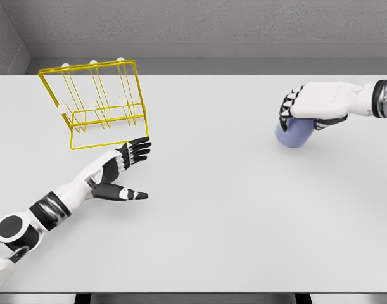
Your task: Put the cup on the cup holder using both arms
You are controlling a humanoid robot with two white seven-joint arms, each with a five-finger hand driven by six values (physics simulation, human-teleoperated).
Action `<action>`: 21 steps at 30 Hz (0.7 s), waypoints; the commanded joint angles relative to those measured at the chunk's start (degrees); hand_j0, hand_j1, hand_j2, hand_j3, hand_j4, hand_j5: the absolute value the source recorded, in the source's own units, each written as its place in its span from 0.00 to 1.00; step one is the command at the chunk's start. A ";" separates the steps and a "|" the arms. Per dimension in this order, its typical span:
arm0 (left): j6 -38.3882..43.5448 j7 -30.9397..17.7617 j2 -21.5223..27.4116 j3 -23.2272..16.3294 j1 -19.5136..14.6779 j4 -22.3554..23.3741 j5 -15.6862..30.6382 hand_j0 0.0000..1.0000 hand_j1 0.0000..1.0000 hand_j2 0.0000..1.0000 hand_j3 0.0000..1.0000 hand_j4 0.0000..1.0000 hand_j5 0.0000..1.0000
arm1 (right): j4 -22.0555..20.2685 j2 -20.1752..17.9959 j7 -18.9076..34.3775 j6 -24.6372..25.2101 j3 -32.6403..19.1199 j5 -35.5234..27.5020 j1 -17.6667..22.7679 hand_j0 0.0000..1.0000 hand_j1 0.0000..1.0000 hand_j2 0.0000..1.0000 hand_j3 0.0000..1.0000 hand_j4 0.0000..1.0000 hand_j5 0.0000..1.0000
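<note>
The right hand (307,104) curls over the cup (294,134), gripping it from above on the counter (231,215), seemingly to lift it. Just ahead of the left hand (126,168), which lies open, stands the holder (95,104), probably awaiting steadying.

There is a single view, taken from the robot's head, set high at the near edge of the tabletop (218,240) and tilted down and forward across it. It takes in nearly the whole white surface from left to right, out to the grey wall (199,25) at the far side. The left arm enters from the near left corner, the right arm from the right edge, toward the far side.
</note>
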 commanded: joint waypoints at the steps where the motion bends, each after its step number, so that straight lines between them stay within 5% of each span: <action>1: 0.00 0.00 -0.46 0.00 0.00 0.39 -0.03 1.00 1.00 1.00 1.00 1.00 1.00 | -4.23 -0.59 -0.03 0.18 -0.12 -0.07 0.09 0.50 0.50 0.50 0.50 0.50 0.50; 12: 0.00 0.00 -0.55 0.00 -0.09 1.09 -0.12 1.00 1.00 1.00 1.00 1.00 1.00 | -13.99 0.82 -0.03 0.18 0.59 0.37 2.02 0.50 0.50 0.50 0.50 0.50 0.50; 21: 0.00 0.00 -0.90 -0.18 -0.44 1.62 -0.12 1.00 1.00 1.00 1.00 1.00 1.00 | -14.34 5.48 -0.03 0.18 0.67 0.55 2.11 0.46 0.46 0.46 0.46 0.46 0.46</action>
